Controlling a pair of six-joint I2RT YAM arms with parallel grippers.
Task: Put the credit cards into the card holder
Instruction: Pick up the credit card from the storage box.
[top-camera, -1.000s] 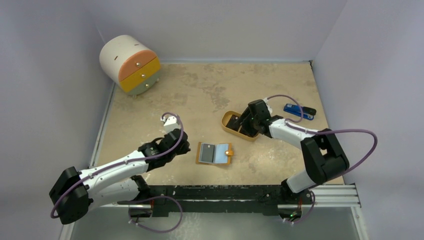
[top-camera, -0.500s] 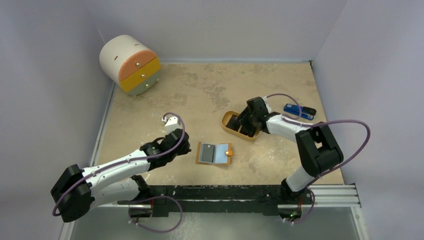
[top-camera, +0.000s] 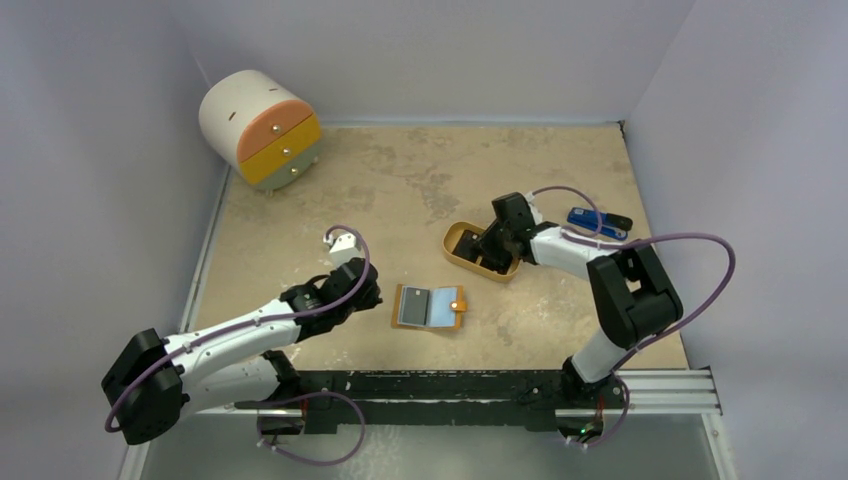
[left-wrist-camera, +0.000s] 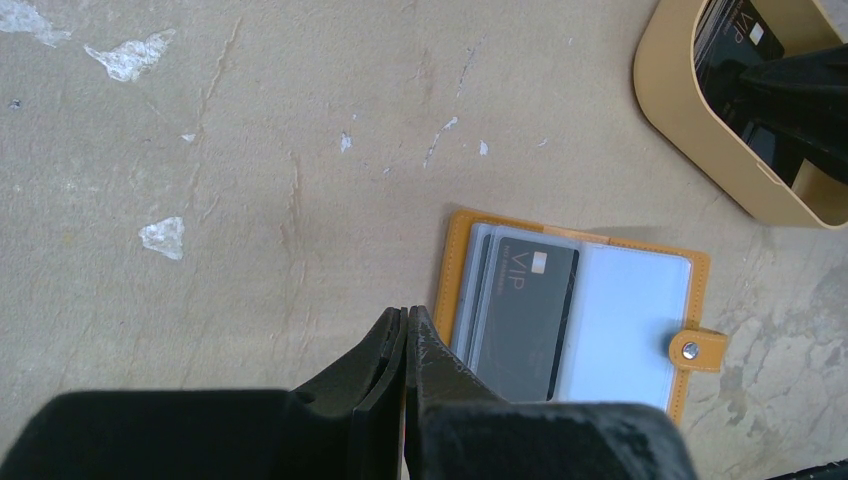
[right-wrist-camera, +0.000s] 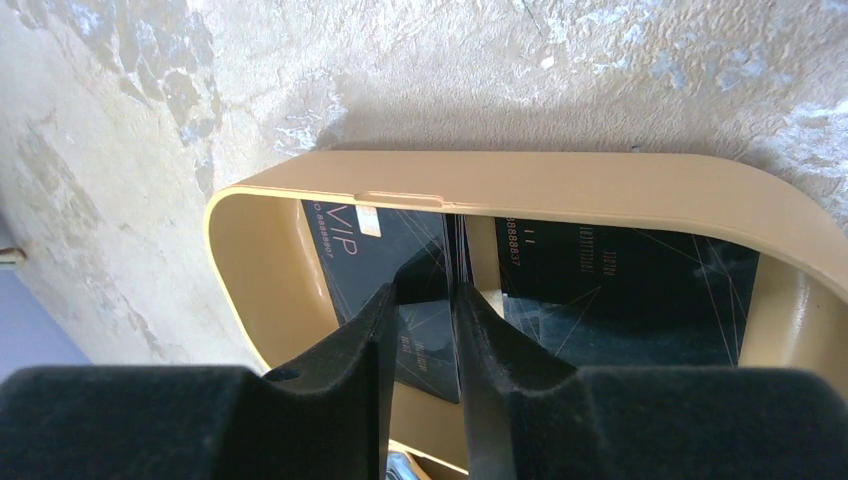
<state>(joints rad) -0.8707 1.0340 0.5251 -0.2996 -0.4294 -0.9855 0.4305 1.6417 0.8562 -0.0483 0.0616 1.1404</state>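
The card holder (top-camera: 430, 307) lies open and flat mid-table, orange-tan with a pale blue inside (left-wrist-camera: 630, 320). One dark credit card (left-wrist-camera: 525, 310) sits in its left sleeve. My left gripper (left-wrist-camera: 408, 312) is shut and empty, just left of the holder's edge. Further credit cards (right-wrist-camera: 620, 290) lie in the tan oval tray (right-wrist-camera: 560, 185). My right gripper (right-wrist-camera: 430, 285) reaches down into that tray (top-camera: 455, 250). Its fingers straddle a card tipped up on edge (right-wrist-camera: 462, 255); the card rests against the right finger, with a gap to the left finger.
A round white drawer unit (top-camera: 262, 128) with orange and yellow drawers stands at the back left. A blue-and-black gadget (top-camera: 598, 222) lies right of the tray. Walls close in the table on three sides.
My right gripper has pushed further left into the tray and its jaws have narrowed around a card. The left arm and the card holder have not moved.
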